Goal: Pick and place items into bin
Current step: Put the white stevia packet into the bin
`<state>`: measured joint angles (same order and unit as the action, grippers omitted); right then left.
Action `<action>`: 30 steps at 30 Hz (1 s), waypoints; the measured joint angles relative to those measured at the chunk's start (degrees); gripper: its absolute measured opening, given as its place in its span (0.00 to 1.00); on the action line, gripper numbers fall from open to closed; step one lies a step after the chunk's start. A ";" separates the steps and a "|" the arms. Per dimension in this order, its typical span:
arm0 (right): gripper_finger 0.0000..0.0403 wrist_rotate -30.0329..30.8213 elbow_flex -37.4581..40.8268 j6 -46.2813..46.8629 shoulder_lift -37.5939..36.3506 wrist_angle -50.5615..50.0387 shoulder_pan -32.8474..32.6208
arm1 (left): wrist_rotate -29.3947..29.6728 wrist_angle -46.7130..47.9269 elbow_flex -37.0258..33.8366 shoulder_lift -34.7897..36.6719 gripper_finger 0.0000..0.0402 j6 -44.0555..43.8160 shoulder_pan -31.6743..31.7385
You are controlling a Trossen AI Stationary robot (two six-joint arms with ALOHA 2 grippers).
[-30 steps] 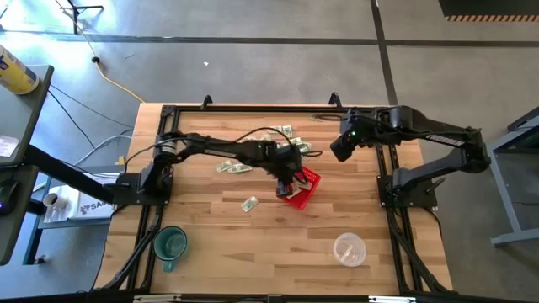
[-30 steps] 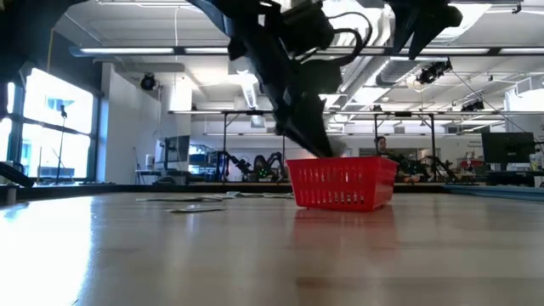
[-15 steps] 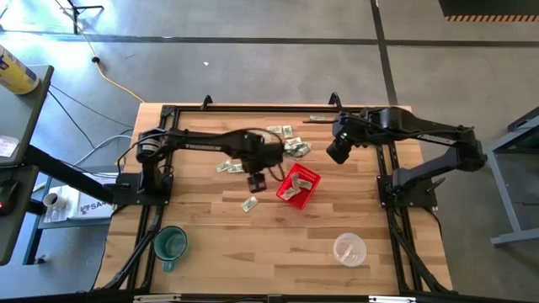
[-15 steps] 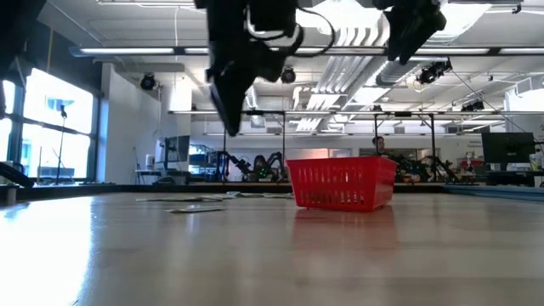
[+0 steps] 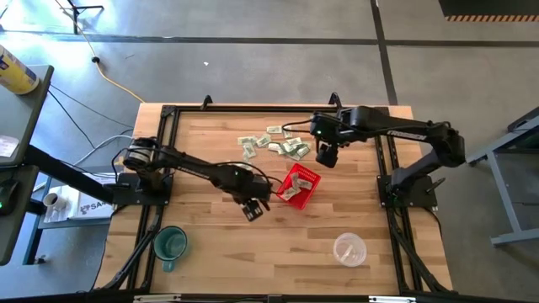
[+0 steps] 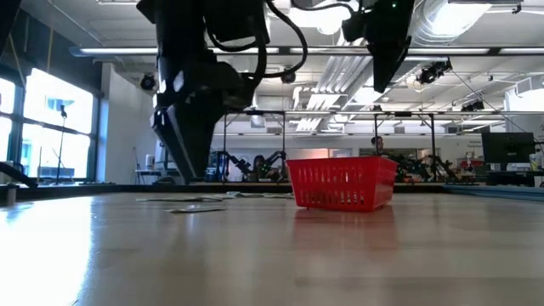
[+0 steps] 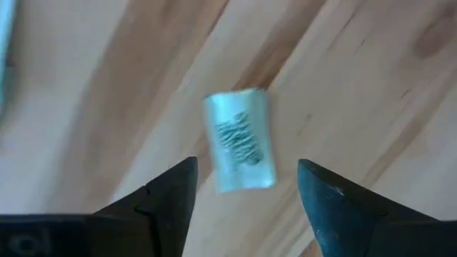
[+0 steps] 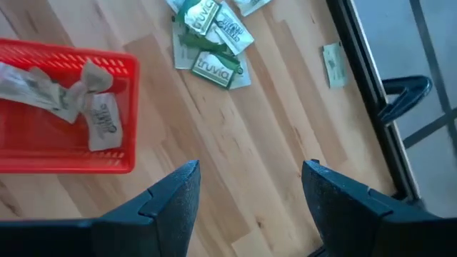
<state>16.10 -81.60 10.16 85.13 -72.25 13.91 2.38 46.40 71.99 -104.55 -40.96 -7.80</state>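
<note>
- A single paper slip (image 7: 239,150) lies flat on the wooden counter (image 5: 210,252), near its middle and just to the left of the red basket (image 5: 305,178). In the high view this slip is hidden under the left arm.
- The left end effector (image 5: 252,208) hangs directly above that slip. Its fingers (image 7: 166,196) stand apart and empty, one to either side of the slip in the left wrist view.
- The red basket sits near the counter's centre, slightly toward the right edge. It contains several crumpled slips (image 8: 86,93).
- A loose cluster of slips (image 5: 282,145) lies toward the far edge of the counter, beyond the basket.
- The right end effector (image 5: 326,154) is above the counter to the right of that cluster and the basket. Its fingers (image 8: 171,203) are apart and hold nothing.
- A green mug (image 5: 170,244) stands near the front left corner.
- A clear plastic cup (image 5: 349,249) stands near the front right corner.
</note>
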 joint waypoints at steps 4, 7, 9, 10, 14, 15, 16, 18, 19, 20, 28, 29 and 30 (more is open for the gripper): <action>0.59 -0.61 0.00 -2.87 1.23 0.05 1.56 | 0.09 -1.01 -0.75 -0.65 0.75 -7.17 -0.12; 0.59 -2.76 0.00 -4.18 1.23 0.18 3.06 | 0.68 -0.23 -1.03 -1.86 0.78 -10.81 -0.08; 0.59 -3.32 0.00 -4.24 1.09 0.16 4.10 | 1.00 -0.95 -0.97 -2.70 0.78 -12.78 -0.06; 0.59 -3.33 0.00 -4.26 1.08 0.11 4.55 | 1.02 -0.86 -0.97 -3.15 0.78 -13.50 -0.08; 0.60 -3.51 0.00 -4.66 1.01 -0.53 6.47 | 1.02 -3.65 -0.99 -4.58 0.77 -14.84 -0.10; 0.60 -3.73 0.00 -4.66 1.01 -0.52 6.84 | 1.03 -4.19 -0.98 -4.84 0.76 -14.85 -0.10; 0.60 -4.12 0.00 -4.67 1.01 -0.47 7.21 | 1.19 -4.77 -0.93 -5.14 0.75 -14.86 -0.10; 0.59 -4.55 0.00 -4.65 1.01 -0.52 7.75 | 2.16 -4.86 -0.87 -5.22 0.73 -14.88 -0.10; 0.59 -4.55 0.00 -4.59 0.99 -0.52 7.96 | 2.98 -4.75 -0.88 -5.34 0.71 -14.89 -0.17; 0.59 -4.55 0.00 -4.58 0.99 -0.52 8.20 | 3.74 -4.77 -0.86 -5.75 0.69 -14.89 -0.19; 0.59 -7.07 0.00 -3.78 0.99 -0.54 8.64 | 6.58 -4.52 -0.75 -6.69 0.41 -10.92 -0.19; 0.59 -8.81 0.00 -3.92 0.98 -0.53 8.64 | 6.84 -4.72 -0.75 -6.73 0.37 -10.08 -0.19; 0.59 -10.72 0.00 -4.18 0.97 -0.51 8.64 | 6.96 -4.92 -0.75 -6.73 0.32 -9.32 -0.17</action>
<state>5.38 -81.60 5.98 86.11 -72.76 22.55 9.34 41.48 71.24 -111.28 -50.29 -7.97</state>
